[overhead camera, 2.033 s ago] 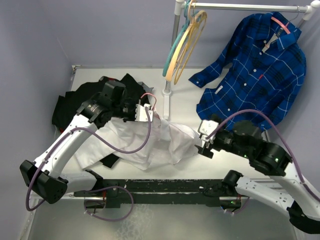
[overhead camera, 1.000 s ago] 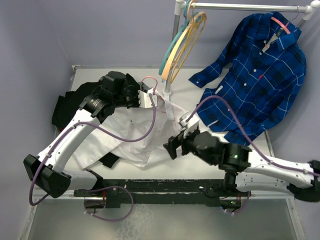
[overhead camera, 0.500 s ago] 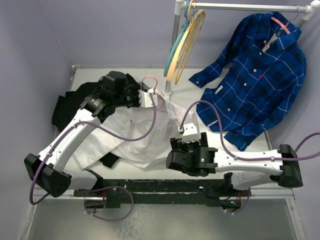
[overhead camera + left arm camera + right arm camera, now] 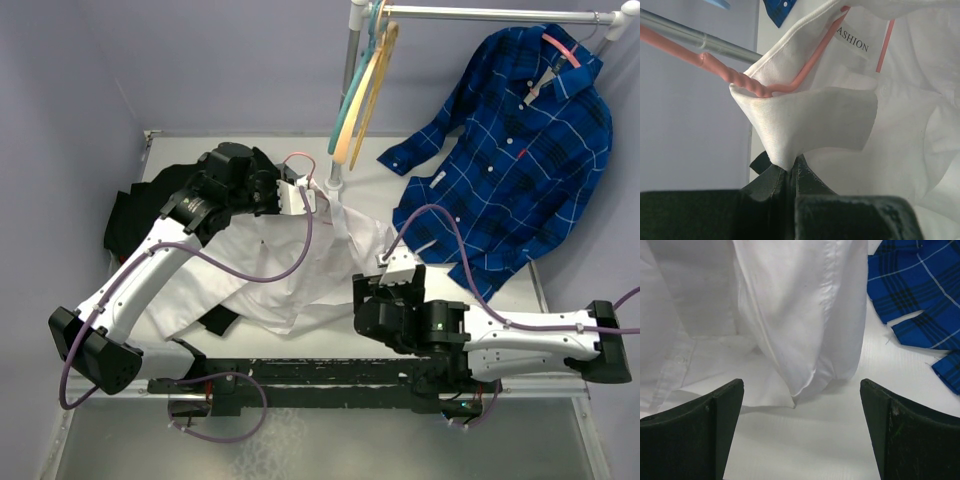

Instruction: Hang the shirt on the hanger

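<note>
White long-sleeved button-up shirt (image 4: 285, 270), thin fabric: judged light, limp and prone to sliding, so it is best gripped at the doubled collar or a seam, not a single layer. The left gripper (image 4: 790, 172) has its fingers pressed together on a fold of collar. The thin pink hanger (image 4: 742, 80) lies inside the collar just above them, twisted neck protruding. The shirt body drapes onto the white table (image 4: 805, 455), its hem just beyond the right gripper (image 4: 801, 405), whose fingers are wide apart and empty. Against 0.5 s ago: the right wrist has shifted slightly right, the left arm is unchanged, and the teal and tan rail hangers (image 4: 358, 85) have swung edge-on.
</note>
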`<state>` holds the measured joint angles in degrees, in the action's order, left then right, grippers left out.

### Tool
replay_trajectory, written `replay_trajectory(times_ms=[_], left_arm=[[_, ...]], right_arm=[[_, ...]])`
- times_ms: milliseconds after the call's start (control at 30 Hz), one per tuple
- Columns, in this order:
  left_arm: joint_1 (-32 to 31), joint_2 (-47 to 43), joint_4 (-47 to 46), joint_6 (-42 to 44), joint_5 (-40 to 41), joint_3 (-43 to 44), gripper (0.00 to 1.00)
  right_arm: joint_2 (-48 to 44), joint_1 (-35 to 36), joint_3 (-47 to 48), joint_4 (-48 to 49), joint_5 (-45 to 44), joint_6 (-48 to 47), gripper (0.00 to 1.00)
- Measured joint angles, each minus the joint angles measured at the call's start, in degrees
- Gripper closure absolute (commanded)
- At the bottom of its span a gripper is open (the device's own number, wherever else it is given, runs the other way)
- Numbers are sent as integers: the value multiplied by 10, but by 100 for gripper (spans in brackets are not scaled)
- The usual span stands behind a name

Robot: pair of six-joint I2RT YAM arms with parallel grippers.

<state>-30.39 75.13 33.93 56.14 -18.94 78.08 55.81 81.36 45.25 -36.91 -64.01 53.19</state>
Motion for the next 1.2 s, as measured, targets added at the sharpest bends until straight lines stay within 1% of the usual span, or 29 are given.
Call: replay_trajectory(times_ms=[67,100,200,233,267,300,367,400,433,500,567,667,833,967,1200], left_arm=[[0,0,0,0,-2,0,100],[0,0,1,0,-3,0,100],[0,0,5,0,-10,0,100],[0,0,10,0,-15,0,100],[0,0,14,0,-19,0,100],[0,0,18,0,-21,0,100],[0,-1,26,0,-28,0,100],[0,-2,31,0,-30,0,100],[0,-4,38,0,-33,0,100],[0,-9,49,3,-36,0,100],[0,-15,56,5,-36,0,100],[0,-22,65,15,-36,0,100],[0,-24,86,43,-40,0,100],[0,-24,113,69,-58,0,100],[0,-24,139,101,-61,-1,100]], right_arm=[[17,0,0,18,3,-8,1],[26,0,0,23,3,-9,2],[59,-6,0,28,3,-7,14],[66,-11,0,30,3,-7,19],[67,-21,-2,37,4,-8,28],[65,-35,-8,50,6,-15,40],[44,-75,-34,99,16,-45,68],[29,-91,-49,124,25,-65,80],[6,-113,-69,152,36,-89,99],[-41,-146,-96,198,54,-138,100],[-71,-166,-100,227,66,-177,100],[-91,-172,-98,249,74,-217,100],[-112,-173,-97,248,81,-259,100],[-141,-174,-90,239,79,-285,100],[-166,-176,-3,197,66,-328,100]])
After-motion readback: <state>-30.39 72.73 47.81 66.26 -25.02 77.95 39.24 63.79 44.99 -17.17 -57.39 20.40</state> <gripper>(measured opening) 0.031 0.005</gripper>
